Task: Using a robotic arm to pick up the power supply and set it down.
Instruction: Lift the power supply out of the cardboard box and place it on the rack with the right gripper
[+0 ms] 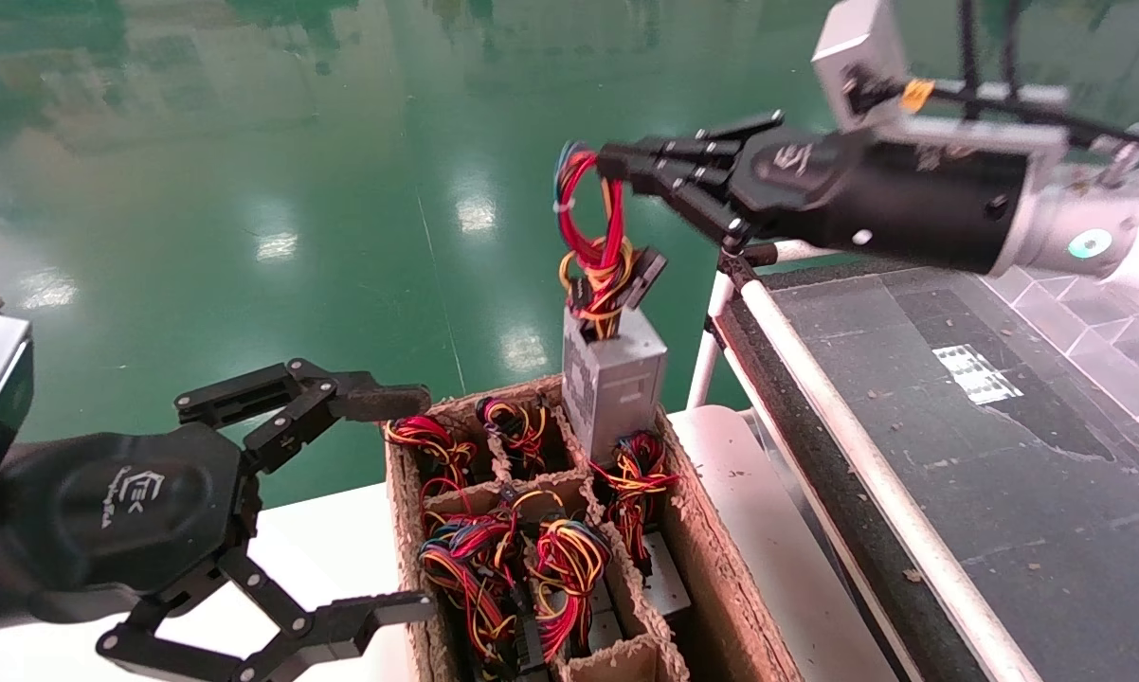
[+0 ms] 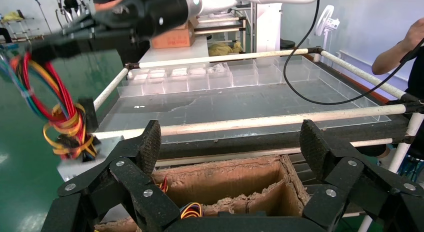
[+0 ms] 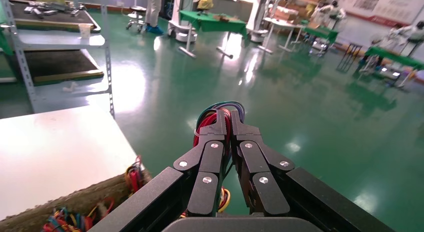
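The power supply (image 1: 615,379), a silver-grey metal box, hangs tilted from its tall loop of red, yellow and orange wires (image 1: 584,208). Its lower end is at the rim of the far right compartment of a cardboard box (image 1: 712,568). My right gripper (image 1: 612,169) is shut on the top of that loop; in the right wrist view the gripper (image 3: 226,123) has red wires (image 3: 212,114) pinched between its fingers. My left gripper (image 1: 425,502) stays open beside the cardboard box's left side, nothing between its fingers (image 2: 150,144). The left wrist view shows the wire loop (image 2: 52,109) hanging off to one side.
The cardboard box has dividers, and several like units with coloured wire bundles (image 1: 494,559) fill its compartments. It stands on a white table (image 1: 768,511). To the right runs a dark belt surface (image 1: 986,455) with a white rail (image 1: 816,379). Beyond is green floor (image 1: 295,189).
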